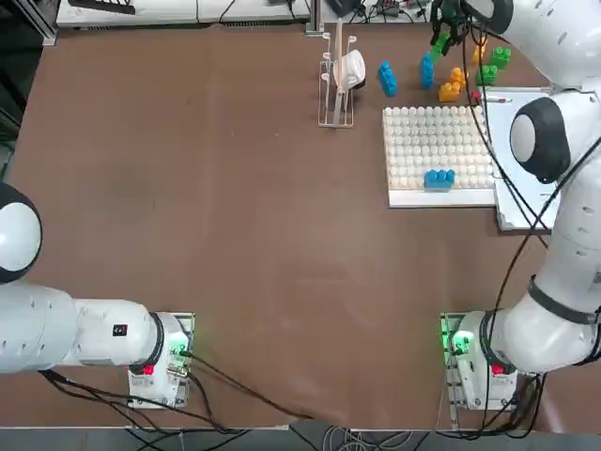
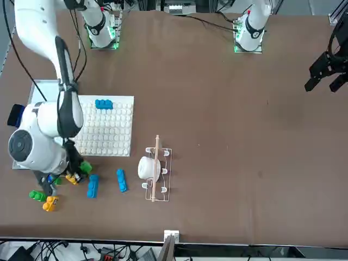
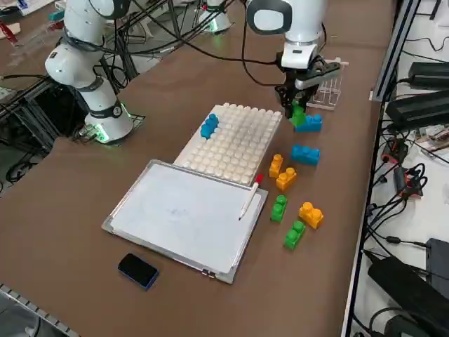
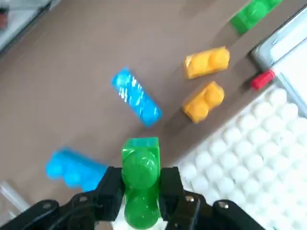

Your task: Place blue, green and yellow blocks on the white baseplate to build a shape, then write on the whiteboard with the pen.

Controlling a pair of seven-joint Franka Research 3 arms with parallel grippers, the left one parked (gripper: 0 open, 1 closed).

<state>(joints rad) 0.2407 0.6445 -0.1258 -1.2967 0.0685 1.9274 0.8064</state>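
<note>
Pincer (image 4: 140, 197) on right arm clamps a green block (image 4: 140, 179), raised above worktop (image 1: 188, 207) just beyond white baseplate (image 1: 437, 150) far edge, loose blocks nearby.

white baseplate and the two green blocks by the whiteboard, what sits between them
In the right side view, two yellow blocks and the pen lie between the baseplate and the green blocks. The right hand holds another green block.

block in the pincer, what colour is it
Green block, clamped in the right pincer; clearest in the right wrist view.
</note>
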